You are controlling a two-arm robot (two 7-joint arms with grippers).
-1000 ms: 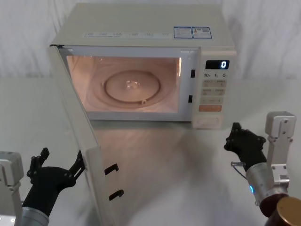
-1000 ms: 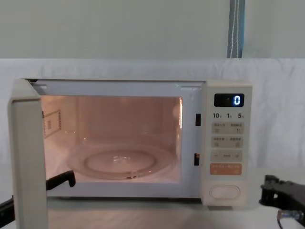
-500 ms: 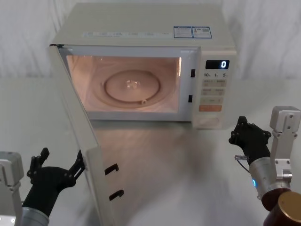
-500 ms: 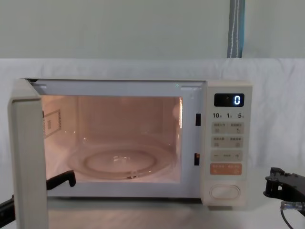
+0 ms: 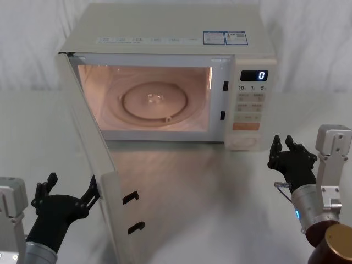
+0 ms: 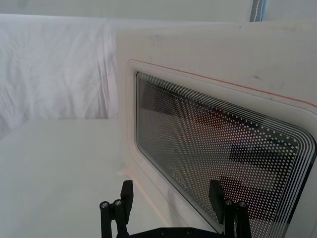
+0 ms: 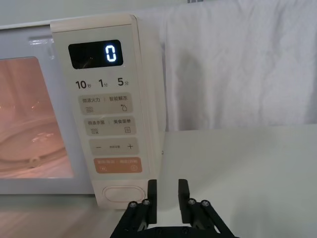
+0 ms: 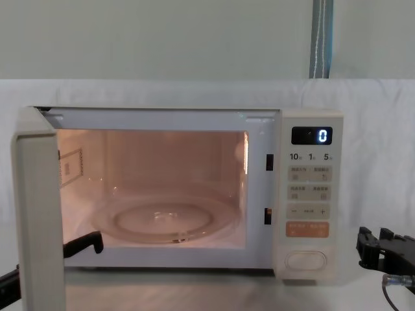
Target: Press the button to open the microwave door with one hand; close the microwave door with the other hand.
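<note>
The microwave door [image 5: 118, 212] stands swung wide open to the left, edge-on in the chest view [image 8: 37, 214], and its dotted window [image 6: 223, 148] fills the left wrist view. The cream oval button [image 5: 243, 143] sits at the bottom of the keypad panel [image 7: 120, 194] [image 8: 306, 260]. My right gripper [image 5: 283, 144] hovers just right of and in front of the button without touching it, its fingers a little apart [image 7: 168, 191] [image 8: 382, 236]. My left gripper [image 5: 73, 184] is open, low beside the door's outer face [image 6: 171, 191], and a latch hook shows past the door.
The microwave [image 5: 165, 33] stands at the back of a white-draped table [image 5: 209, 187]. Its cavity is lit, with a glass turntable [image 5: 155, 102] inside. The display [image 7: 95, 53] reads 0 and an orange key [image 7: 116, 164] sits above the button. A white cloth backdrop hangs behind.
My right gripper has drawn back to the right, away from the keypad panel, and its fingers have parted. The door and my left gripper have not moved.
</note>
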